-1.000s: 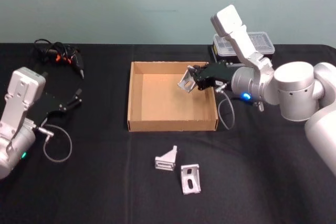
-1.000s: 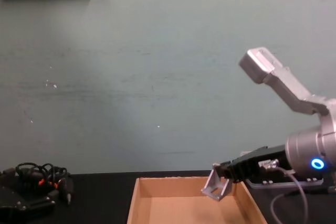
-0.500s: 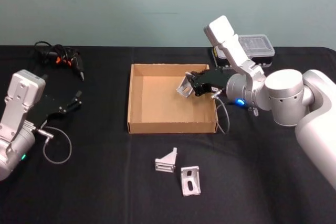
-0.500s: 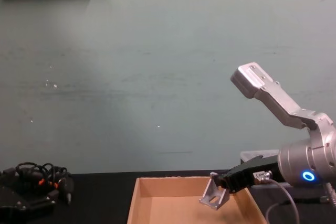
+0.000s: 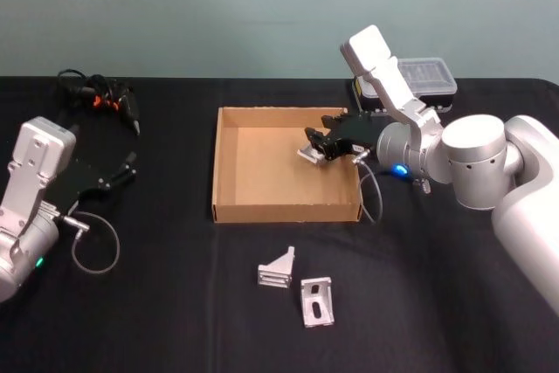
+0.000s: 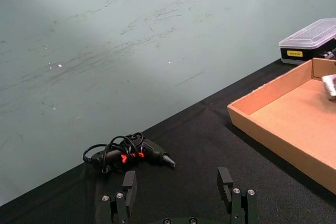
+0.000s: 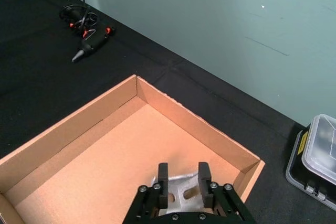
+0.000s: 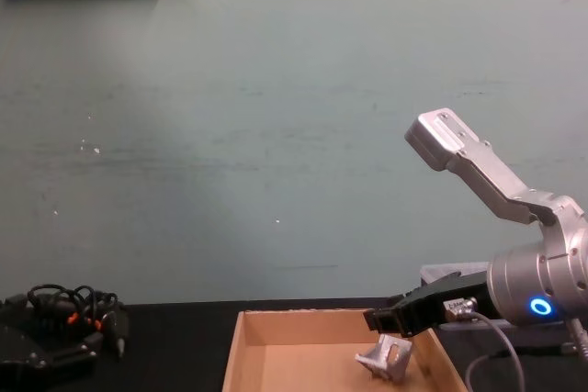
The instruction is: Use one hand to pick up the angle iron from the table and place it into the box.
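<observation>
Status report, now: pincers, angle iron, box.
Right pincer open over box. Angle iron falling into box beneath it. Left pincer open, parked left. Two more angle irons on table before box.

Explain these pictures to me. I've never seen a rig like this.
This is a robot with two arms, each ending in a black gripper. One picture looks down from its head, one forward from its chest, one from each wrist. On the table stands a cardboard box. The right gripper hangs open over it, with an angle iron falling to the box floor beneath. Two more angle irons lie before the box. The left gripper is parked open at the left. A corded tool and a black case sit farther back.
</observation>
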Controlling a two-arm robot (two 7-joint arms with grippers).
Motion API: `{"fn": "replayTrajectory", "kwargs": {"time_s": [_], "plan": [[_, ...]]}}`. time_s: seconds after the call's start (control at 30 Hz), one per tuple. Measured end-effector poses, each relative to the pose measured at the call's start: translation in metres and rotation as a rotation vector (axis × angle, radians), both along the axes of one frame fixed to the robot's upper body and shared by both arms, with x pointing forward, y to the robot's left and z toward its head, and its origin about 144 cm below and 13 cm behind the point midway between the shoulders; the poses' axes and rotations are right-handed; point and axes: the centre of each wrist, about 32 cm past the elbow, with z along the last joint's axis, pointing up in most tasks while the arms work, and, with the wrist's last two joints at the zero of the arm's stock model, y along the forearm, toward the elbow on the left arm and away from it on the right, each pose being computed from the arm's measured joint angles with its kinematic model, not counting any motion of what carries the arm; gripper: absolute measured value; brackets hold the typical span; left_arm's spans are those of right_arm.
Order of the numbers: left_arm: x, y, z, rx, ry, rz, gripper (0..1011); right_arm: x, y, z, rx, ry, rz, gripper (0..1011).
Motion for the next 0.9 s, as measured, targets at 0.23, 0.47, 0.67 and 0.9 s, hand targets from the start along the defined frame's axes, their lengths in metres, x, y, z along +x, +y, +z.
{"fn": "replayTrajectory", "kwargs": {"time_s": [0.23,0.47,0.67,0.9], "plan": [[0.0000,0.0000,0.0000,0.000,0.000,0.000,1011,-0.0001,0.0000,0.0001,0.002,0.002,-0.001,564],[0.0000,0.0000,0.0000,0.000,0.000,0.000,1011,-0.0002,-0.0001,0.0001,0.003,0.003,-0.001,786],[0.0000,0.0000,0.0000,0.000,0.000,0.000,1011,-0.0002,0.0000,0.0002,0.004,0.003,-0.002,957],[0.0000,0.0000,0.0000,0.000,0.000,0.000,1011,-0.0002,0.0000,0.0003,0.004,0.004,-0.001,1003]]}}
